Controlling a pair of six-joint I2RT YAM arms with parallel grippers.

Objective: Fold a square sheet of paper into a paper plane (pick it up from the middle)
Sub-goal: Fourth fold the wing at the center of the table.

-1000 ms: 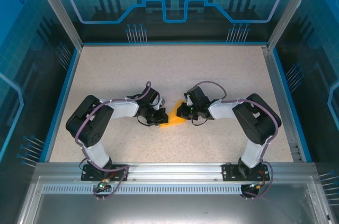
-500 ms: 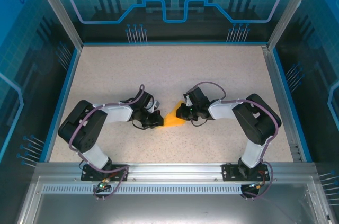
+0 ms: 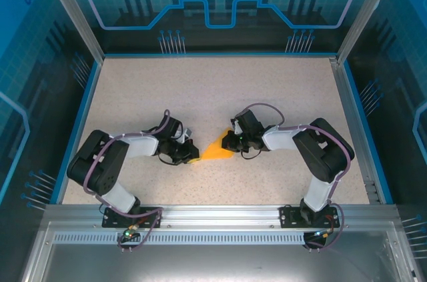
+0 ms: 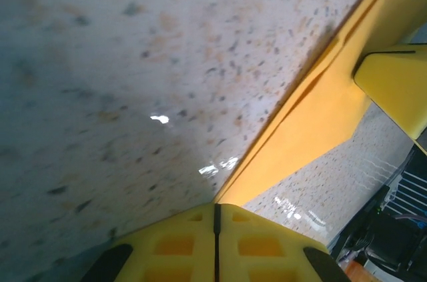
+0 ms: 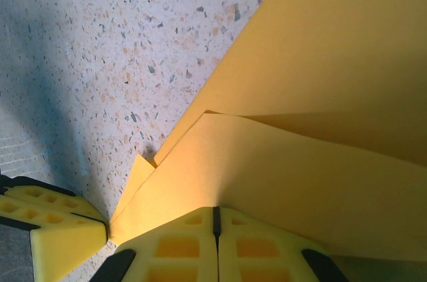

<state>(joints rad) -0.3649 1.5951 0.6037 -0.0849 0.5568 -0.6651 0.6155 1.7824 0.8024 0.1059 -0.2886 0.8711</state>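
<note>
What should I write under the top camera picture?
Left gripper and right gripper press down on the folded orange paper on the speckled table.

The left arm [image 3: 110,162] and the right arm [image 3: 319,149] lie low, elbows out, wrists turned in toward the paper [image 3: 215,152] from either side. The left gripper [image 3: 191,157] is shut at the paper's left tip. The right gripper [image 3: 229,142] is pressed down on top of the paper, facing the left one, near but apart.
</note>
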